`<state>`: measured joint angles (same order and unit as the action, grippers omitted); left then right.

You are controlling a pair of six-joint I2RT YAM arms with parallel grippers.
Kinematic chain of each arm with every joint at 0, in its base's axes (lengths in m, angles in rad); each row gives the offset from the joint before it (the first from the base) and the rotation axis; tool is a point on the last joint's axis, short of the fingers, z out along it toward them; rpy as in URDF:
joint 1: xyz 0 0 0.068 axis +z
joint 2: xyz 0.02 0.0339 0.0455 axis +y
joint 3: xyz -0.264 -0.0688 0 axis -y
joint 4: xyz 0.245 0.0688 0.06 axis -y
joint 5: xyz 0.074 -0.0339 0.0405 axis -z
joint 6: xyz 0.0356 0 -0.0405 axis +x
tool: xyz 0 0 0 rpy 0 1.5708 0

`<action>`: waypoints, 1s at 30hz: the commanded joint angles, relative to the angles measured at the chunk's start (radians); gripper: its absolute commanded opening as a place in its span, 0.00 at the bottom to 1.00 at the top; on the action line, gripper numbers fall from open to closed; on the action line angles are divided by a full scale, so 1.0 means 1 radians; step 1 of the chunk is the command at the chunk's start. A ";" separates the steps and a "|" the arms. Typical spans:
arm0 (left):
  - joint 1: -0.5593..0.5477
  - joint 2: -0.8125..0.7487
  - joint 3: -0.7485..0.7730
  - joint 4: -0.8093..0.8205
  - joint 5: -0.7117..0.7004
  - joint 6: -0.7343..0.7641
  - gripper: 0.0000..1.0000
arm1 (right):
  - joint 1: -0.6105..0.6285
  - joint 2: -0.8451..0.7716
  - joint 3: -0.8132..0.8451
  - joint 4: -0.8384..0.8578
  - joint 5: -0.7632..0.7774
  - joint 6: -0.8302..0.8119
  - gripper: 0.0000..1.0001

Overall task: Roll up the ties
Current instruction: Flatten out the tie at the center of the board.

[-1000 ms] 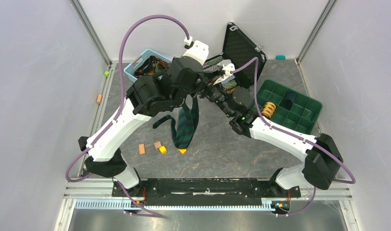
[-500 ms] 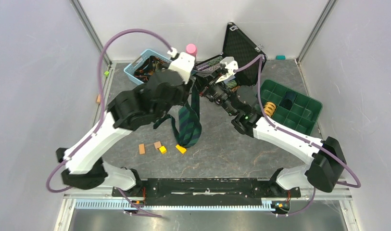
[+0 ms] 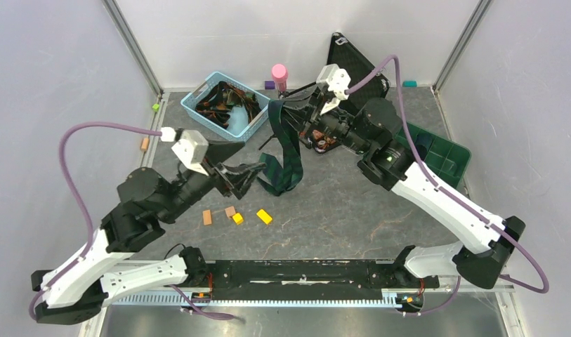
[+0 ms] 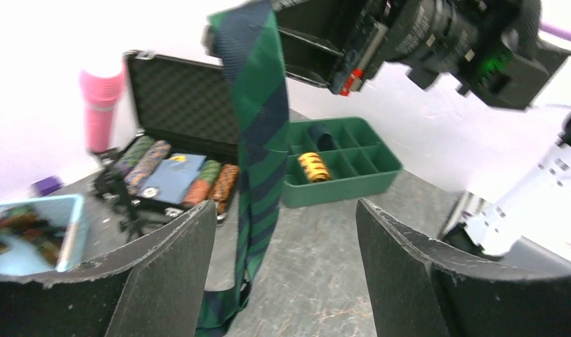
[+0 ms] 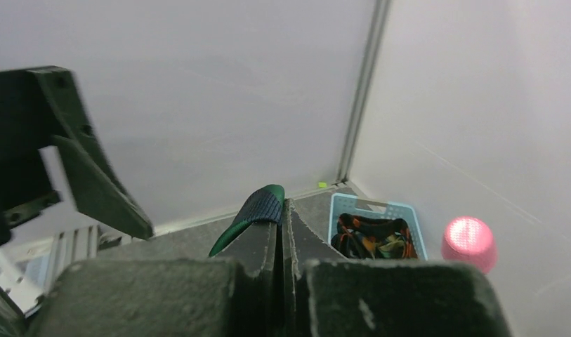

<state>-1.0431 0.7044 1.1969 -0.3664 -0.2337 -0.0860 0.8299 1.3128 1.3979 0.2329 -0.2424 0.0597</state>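
Lifting step, no rolling yet: green-and-navy tie (image 3: 291,154) pinched at its top in closed right jaws, dangling to the table (image 3: 338,210), left jaws wide apart and empty beside it; next, likely the left jaws taking hold of it.

A robotics lab's test cell: plain white wall panels (image 3: 50,105) framed by bare aluminium posts (image 3: 133,45) box in a grey stone-patterned table (image 3: 352,210). Two white-and-black robot arms (image 3: 437,200) are bolted to a black rail (image 3: 303,270) at its near edge (thick purple cables (image 3: 103,125) loop from each), with cameras mounted on their wrists.
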 commanded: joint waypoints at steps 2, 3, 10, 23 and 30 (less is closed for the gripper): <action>-0.003 0.006 -0.134 0.246 0.229 -0.004 0.79 | -0.004 -0.045 0.055 -0.110 -0.294 -0.080 0.00; -0.003 0.005 -0.149 0.267 0.251 -0.003 0.79 | -0.005 -0.051 0.053 -0.110 -0.334 -0.079 0.00; -0.003 -0.007 -0.212 0.353 0.307 -0.001 0.80 | -0.005 -0.099 0.004 -0.082 -0.497 -0.072 0.00; -0.002 0.036 -0.238 0.427 0.462 -0.043 0.63 | -0.005 -0.128 -0.050 -0.081 -0.502 -0.096 0.00; -0.003 0.042 -0.263 0.462 0.476 -0.063 0.52 | -0.005 -0.138 -0.077 -0.064 -0.495 -0.097 0.00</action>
<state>-1.0431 0.7418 0.9417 0.0265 0.2024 -0.1078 0.8284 1.2064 1.3312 0.1257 -0.7330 -0.0280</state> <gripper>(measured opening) 0.568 0.023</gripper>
